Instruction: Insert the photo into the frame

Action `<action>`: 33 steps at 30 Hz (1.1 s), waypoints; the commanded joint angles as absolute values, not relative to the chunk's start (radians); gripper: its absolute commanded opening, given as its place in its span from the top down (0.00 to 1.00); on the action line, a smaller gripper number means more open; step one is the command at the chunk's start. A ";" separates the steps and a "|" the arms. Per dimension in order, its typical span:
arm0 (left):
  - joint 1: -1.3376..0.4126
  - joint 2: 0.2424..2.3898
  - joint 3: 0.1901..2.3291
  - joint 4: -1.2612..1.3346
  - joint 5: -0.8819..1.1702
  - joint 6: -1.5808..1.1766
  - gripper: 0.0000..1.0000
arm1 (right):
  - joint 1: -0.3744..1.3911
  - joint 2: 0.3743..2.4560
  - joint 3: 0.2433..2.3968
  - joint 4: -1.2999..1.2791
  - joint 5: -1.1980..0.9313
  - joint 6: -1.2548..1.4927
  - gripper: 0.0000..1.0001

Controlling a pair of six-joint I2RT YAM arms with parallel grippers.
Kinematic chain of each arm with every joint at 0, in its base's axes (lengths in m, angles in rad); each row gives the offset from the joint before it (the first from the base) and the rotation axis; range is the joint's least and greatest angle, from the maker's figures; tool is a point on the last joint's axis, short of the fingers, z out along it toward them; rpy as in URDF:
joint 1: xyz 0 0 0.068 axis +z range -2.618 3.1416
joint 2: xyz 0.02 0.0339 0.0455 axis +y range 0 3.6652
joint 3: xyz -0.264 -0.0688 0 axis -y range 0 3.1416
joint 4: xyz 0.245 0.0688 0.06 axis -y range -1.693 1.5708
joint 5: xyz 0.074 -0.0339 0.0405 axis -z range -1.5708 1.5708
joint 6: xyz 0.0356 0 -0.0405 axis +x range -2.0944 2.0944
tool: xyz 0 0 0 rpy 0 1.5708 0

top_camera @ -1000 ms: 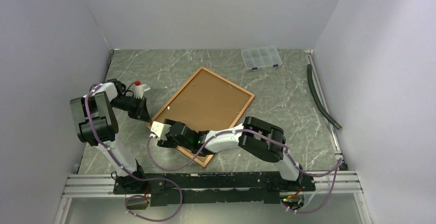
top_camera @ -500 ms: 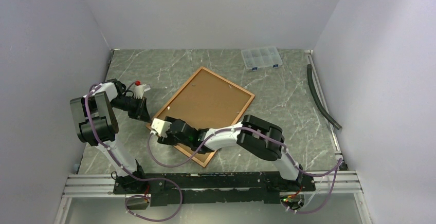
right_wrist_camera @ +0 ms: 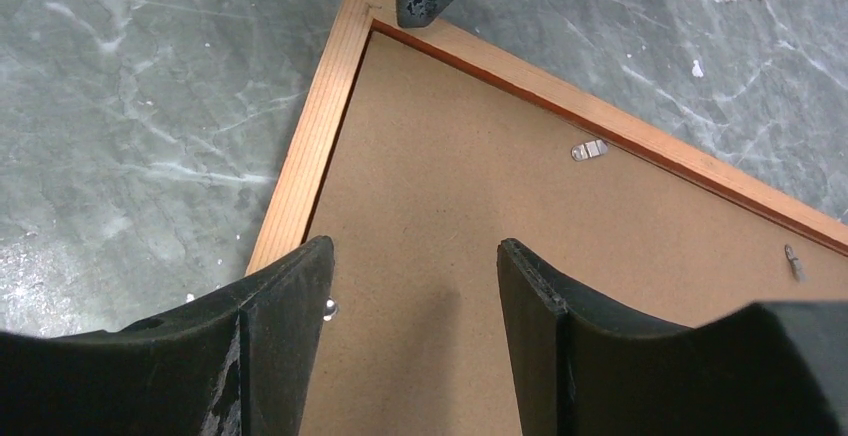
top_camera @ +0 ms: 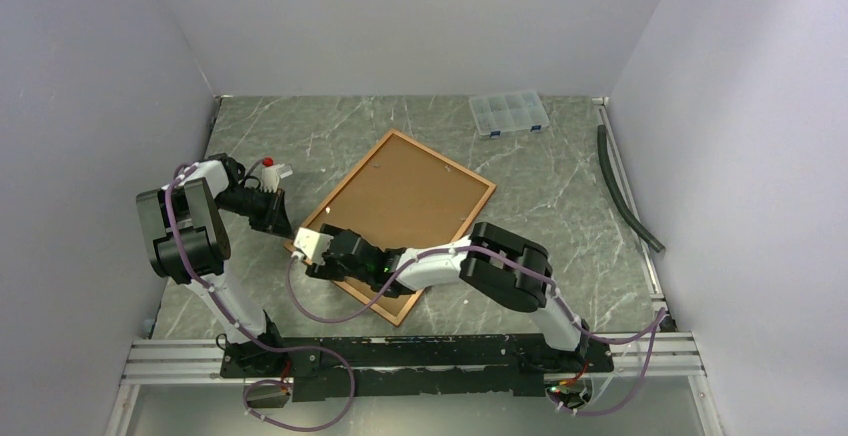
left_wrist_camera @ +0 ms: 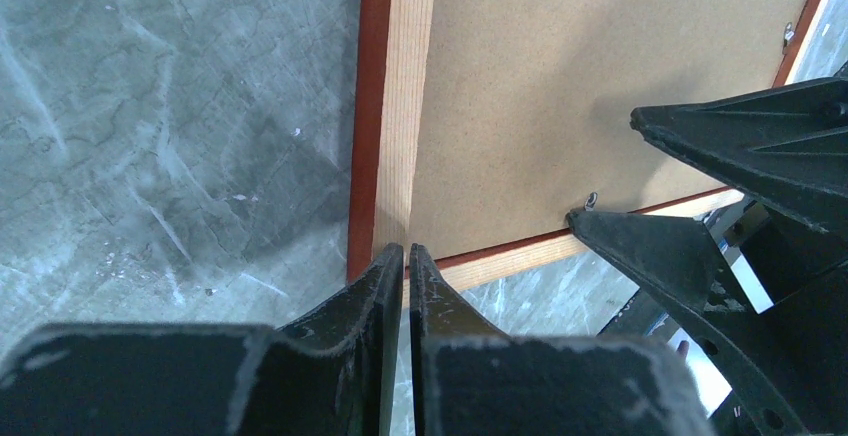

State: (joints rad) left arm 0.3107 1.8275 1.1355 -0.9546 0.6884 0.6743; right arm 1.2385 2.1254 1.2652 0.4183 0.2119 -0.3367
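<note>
A: Where is the frame (top_camera: 446, 159)?
B: Face down on the worktop (top_camera: 560, 186), with the brown backing board (top_camera: 405, 191) uppermost. Its near-left corner sits right at the tips of the left jaws. The long edge runs straight ahead of those tips and the short edge goes off to their right.

A: State of the jaws?
B: The left jaws are clenched to a thin slit with nothing visible between them, tips at that corner. The right jaws are released and spread wide, hovering over the board just inside the same corner. They hold nothing.

A: And the photo?
B: Not visible in any view. I cannot tell whether it lies beneath the board.

A: Which arm is nearer for the next move?
B: Probably the right arm (top_camera: 500, 266). A small metal clip (right_wrist_camera: 590, 149) on the board lies ahead and to the right of its jaws. The left arm (top_camera: 185, 226) looks placed to steady the corner.
</note>
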 commanded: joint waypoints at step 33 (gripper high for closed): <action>0.312 1.826 1.162 -0.979 0.694 0.709 0.88 | 1.264 2.051 1.193 0.444 0.186 -0.255 0.34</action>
